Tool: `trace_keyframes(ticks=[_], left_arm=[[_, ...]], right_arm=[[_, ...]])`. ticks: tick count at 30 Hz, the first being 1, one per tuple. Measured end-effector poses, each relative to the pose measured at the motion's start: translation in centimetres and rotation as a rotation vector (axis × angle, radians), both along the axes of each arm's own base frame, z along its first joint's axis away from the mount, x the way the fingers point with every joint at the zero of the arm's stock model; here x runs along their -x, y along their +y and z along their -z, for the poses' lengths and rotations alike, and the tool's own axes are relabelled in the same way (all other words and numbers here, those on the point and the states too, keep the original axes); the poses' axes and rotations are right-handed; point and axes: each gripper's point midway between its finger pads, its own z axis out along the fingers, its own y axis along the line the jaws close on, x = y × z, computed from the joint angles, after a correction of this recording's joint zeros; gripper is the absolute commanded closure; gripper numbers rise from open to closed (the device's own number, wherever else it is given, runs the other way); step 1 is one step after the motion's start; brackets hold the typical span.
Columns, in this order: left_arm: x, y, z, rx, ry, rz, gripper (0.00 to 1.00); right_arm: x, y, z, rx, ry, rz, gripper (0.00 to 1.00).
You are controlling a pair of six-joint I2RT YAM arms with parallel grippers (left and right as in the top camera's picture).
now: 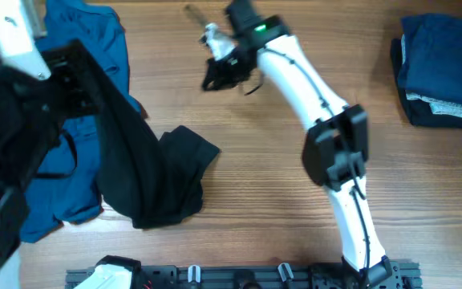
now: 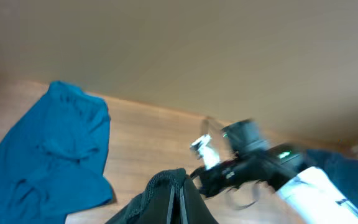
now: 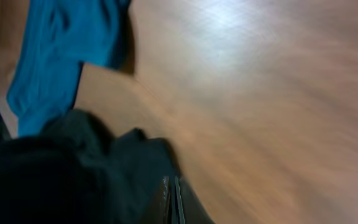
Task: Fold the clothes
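Note:
My left gripper (image 1: 77, 68) is shut on the black garment (image 1: 147, 172) and holds it up over the left of the table. The cloth hangs down in a long drape to a bunched heap on the wood. In the left wrist view a ribbed edge of the black garment (image 2: 173, 186) sits pinched in the jaws. The bright blue T-shirt (image 1: 95, 48) lies crumpled flat beneath and behind it, and shows again (image 2: 48, 155), (image 3: 55, 56). My right gripper (image 1: 215, 76) is over bare wood at the top middle, shut, with nothing between its fingers (image 3: 173, 199).
A neat folded stack (image 1: 443, 68) of dark blue, grey and black clothes sits at the far right edge. A black rail (image 1: 239, 277) with the arm bases runs along the front edge.

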Motion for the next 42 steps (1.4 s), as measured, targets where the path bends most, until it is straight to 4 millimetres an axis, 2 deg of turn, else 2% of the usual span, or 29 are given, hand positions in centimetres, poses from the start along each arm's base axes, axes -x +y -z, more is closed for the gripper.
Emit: trace_keyframes(ticks=[2, 6, 8, 12, 15, 16, 20, 23, 27, 31, 34, 36, 39, 42], left_arm=[[1.0, 0.3, -1.0, 0.006, -0.038, -0.005, 0.96], [3.3, 1.2, -2.5, 0.012, -0.100, -0.027, 0.96], [4.5, 1.6, -3.1, 0.016, -0.129, -0.036, 0.96], [5.4, 1.9, -3.5, 0.020, -0.147, -0.041, 0.96], [4.9, 1.8, -3.2, 0.017, -0.136, -0.041, 0.96], [4.8, 1.8, -3.2, 0.017, -0.134, -0.041, 0.96], [4.7, 1.7, -3.0, 0.015, -0.125, -0.041, 0.96], [4.9, 1.8, -2.4, 0.012, -0.101, -0.042, 0.96], [4.8, 1.8, -1.5, 0.004, -0.062, -0.042, 0.96], [4.4, 1.7, -1.1, 0.000, -0.045, -0.042, 0.96], [4.2, 1.6, -0.9, -0.002, -0.037, -0.042, 0.96], [4.1, 1.6, -0.6, 0.002, -0.023, -0.044, 0.96], [3.4, 1.4, 0.7, 0.008, 0.036, -0.050, 0.96], [1.4, 0.8, 3.4, -0.004, 0.157, -0.050, 0.96]], right_arm=[[2.6, 2.9, 0.3, 0.025, 0.017, -0.035, 0.96], [6.7, 6.7, 1.1, 0.050, 0.041, -0.096, 0.96], [8.3, 8.2, 2.2, 0.073, 0.053, -0.108, 0.96], [10.8, 9.6, 6.3, 0.150, 0.112, -0.098, 0.96], [11.1, 9.6, 9.1, 0.212, 0.129, -0.069, 0.96], [11.0, 9.5, 9.5, 0.221, 0.135, -0.059, 0.96], [10.0, 9.4, 9.8, 0.249, 0.111, 0.010, 0.96], [7.6, 8.7, 9.8, 0.264, 0.054, 0.081, 0.96], [3.0, 5.4, 9.7, 0.280, 0.013, 0.192, 0.96], [-2.6, -1.4, 9.8, 0.326, -0.005, 0.328, 0.96], [-5.3, -7.0, 9.8, 0.395, -0.006, 0.419, 0.96], [-6.6, -10.9, 9.7, 0.431, 0.011, 0.481, 0.96], [-7.4, -16.1, 9.8, 0.467, 0.069, 0.557, 0.95], [-7.2, -21.1, 9.8, 0.497, 0.158, 0.632, 0.96]])
